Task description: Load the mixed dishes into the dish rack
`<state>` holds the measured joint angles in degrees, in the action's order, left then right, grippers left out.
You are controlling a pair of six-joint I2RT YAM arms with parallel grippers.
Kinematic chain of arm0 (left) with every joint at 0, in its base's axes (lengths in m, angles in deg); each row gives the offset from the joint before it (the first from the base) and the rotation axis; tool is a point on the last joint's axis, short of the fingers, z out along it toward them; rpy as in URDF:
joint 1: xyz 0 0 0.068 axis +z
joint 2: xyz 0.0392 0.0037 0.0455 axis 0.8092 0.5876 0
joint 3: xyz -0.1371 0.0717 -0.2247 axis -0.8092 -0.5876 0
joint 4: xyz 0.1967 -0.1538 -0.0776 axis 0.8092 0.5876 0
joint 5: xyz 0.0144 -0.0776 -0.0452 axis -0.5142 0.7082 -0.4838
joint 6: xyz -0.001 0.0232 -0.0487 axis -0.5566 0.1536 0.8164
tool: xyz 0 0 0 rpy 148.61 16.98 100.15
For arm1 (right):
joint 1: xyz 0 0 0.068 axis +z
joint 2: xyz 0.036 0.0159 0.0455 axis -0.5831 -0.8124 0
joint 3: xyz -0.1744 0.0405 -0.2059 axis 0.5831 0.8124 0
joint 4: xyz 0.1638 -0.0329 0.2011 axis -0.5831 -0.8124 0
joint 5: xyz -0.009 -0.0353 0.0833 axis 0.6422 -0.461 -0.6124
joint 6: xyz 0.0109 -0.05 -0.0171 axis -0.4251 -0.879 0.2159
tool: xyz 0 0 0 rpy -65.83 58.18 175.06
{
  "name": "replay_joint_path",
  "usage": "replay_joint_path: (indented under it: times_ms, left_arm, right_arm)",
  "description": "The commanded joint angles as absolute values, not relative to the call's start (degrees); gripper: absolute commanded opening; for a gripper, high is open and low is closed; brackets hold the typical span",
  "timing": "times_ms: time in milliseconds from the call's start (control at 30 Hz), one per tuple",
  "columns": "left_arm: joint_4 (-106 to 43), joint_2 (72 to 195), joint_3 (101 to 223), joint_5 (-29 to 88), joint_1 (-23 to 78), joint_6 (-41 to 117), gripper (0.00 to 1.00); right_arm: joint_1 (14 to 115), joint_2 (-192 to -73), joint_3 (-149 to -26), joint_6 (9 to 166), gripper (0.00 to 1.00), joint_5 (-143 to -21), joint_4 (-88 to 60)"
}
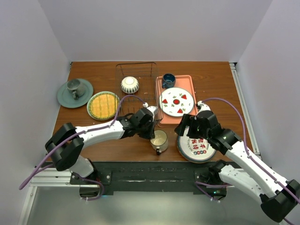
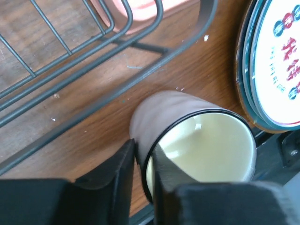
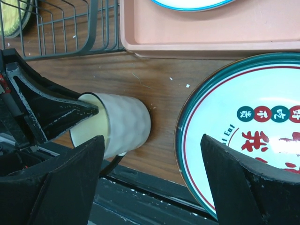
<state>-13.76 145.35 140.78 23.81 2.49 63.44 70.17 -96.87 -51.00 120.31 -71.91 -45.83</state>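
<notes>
The cream mug (image 1: 159, 140) is near the table's front edge, its mouth showing in the left wrist view (image 2: 197, 140). My left gripper (image 1: 151, 132) is shut on its wall, one finger inside the rim and one outside (image 2: 143, 164). The mug also shows in the right wrist view (image 3: 126, 122). My right gripper (image 1: 183, 127) is open and empty (image 3: 152, 159), low over the gap between the mug and the stacked teal-rimmed plates (image 1: 194, 146) (image 3: 243, 122). The dish rack (image 1: 140, 65) stands at the back with the cream bowl (image 1: 130, 85) in it. The yellow plate (image 1: 103, 105) lies beside the mint-green plate (image 1: 89, 108).
A pink tray (image 1: 187, 82) right of the rack holds a strawberry plate (image 1: 176, 101) and a dark blue cup (image 1: 168, 80). A grey-green cup on its saucer (image 1: 75, 92) sits at the far left. The rack's near wire (image 2: 93, 61) runs just behind the mug.
</notes>
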Motion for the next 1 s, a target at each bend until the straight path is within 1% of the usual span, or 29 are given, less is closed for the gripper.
replay_joint_path:
  times_ms: [0, 33, 67, 267, 400, 467, 567, 600, 700, 867, 900, 967]
  left_arm:
    - [-15.16, 143.94, 139.83, 23.57, 1.55, 60.99, 0.12]
    - [-15.07, 143.67, 139.75, 23.40, 1.28, 61.25, 0.02]
    - [-15.07, 143.32, 139.66, 23.40, 1.19, 61.34, 0.00]
    - [-13.14, 139.29, 141.41, 24.54, -0.56, 60.90, 0.00]
    - [-11.99, 132.88, 143.08, 23.93, -0.83, 60.38, 0.00]
    - [-12.08, 130.85, 144.48, 22.00, -0.83, 59.94, 0.00]
    - [-12.26, 129.00, 148.16, 15.94, -0.65, 58.27, 0.00]
    - [-12.52, 129.17, 149.40, 13.05, -0.65, 57.22, 0.00]
    - [-14.62, 130.13, 153.80, 9.17, -0.13, 55.46, 0.00]
    - [-19.54, 131.54, 159.94, 10.39, 4.09, 56.07, 0.00]
    - [-21.20, 131.98, 160.39, 11.87, 4.79, 56.50, 0.00]
    - [-22.88, 132.24, 161.45, 15.38, 8.21, 57.38, 0.00]
  right_arm:
    - [70.39, -96.59, -52.73, 119.09, 0.87, -72.04, -48.01]
    - [70.39, -96.85, -53.17, 118.91, 0.87, -71.69, -48.37]
    - [70.39, -96.85, -54.13, 118.56, 0.87, -71.60, -49.15]
    - [70.39, -95.63, -58.17, 117.59, 0.88, -72.30, -51.88]
    - [70.30, -93.96, -61.17, 117.24, 0.91, -72.83, -53.29]
    - [70.39, -93.34, -63.18, 117.06, 0.94, -72.83, -54.17]
    - [70.39, -92.72, -65.12, 116.80, 0.98, -71.34, -54.00]
    - [70.30, -92.90, -65.56, 116.71, 0.98, -71.08, -53.91]
    - [70.39, -93.69, -68.37, 115.22, 0.99, -71.07, -53.73]
    - [70.39, -91.76, -70.40, 113.55, 0.99, -73.97, -47.43]
    - [70.39, -91.50, -70.40, 113.37, 0.99, -73.98, -46.18]
    - [70.39, -91.67, -70.14, 113.19, 0.99, -78.17, -42.07]
